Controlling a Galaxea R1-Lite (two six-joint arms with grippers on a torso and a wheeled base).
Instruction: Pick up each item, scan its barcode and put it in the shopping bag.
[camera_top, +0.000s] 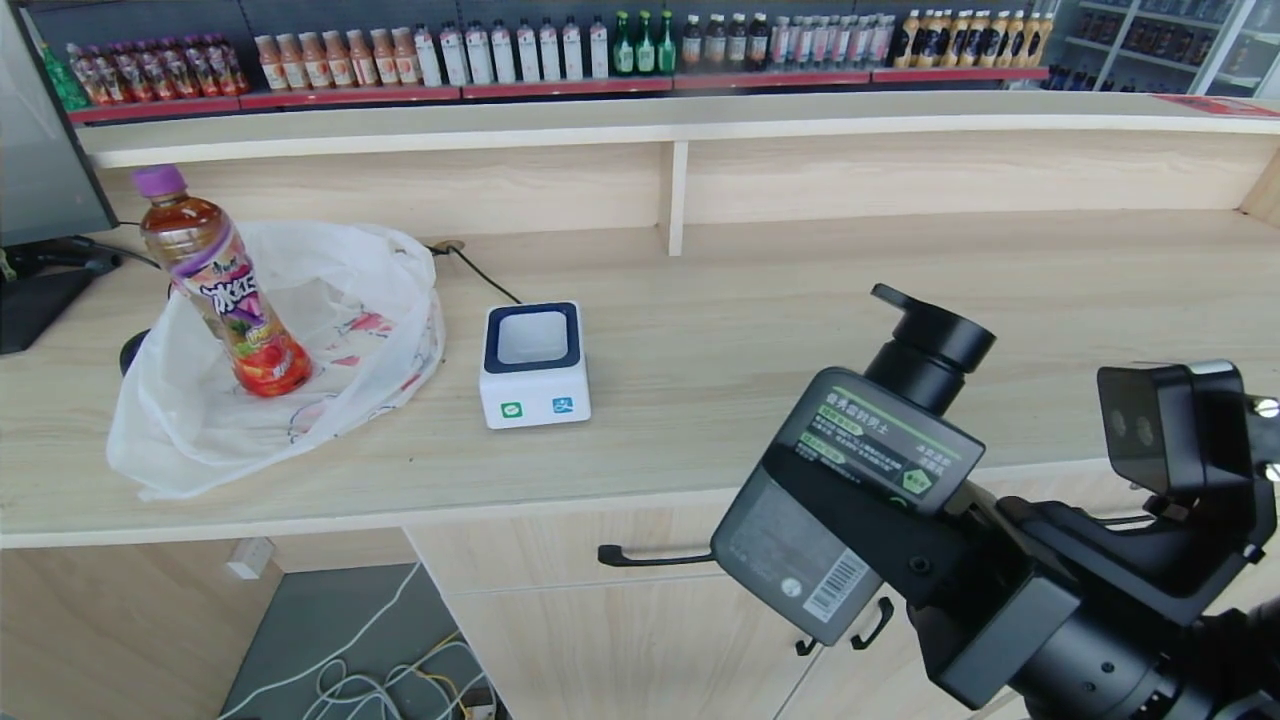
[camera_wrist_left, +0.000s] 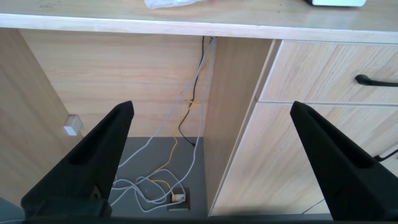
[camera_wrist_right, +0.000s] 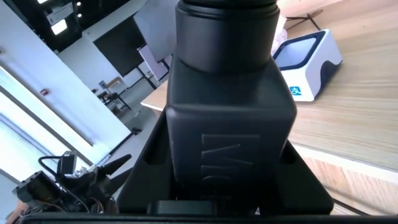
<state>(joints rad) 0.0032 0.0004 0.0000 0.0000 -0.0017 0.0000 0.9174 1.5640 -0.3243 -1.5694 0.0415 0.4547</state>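
— Surface, room?
— Pale wooden counter, drink shelves behind; white blue-rimmed scanner box; purple-capped tea bottle upright on white plastic shopping bag.
— Grippers?
— Right gripper pinching black square pump bottle before counter edge; left gripper spread, before counter.

The left gripper holds its 2 black fingers wide apart. Behind them, cables hang down in the open space under the wooden counter and reach the grey floor. Just beside this space is a cabinet drawer with a black handle.
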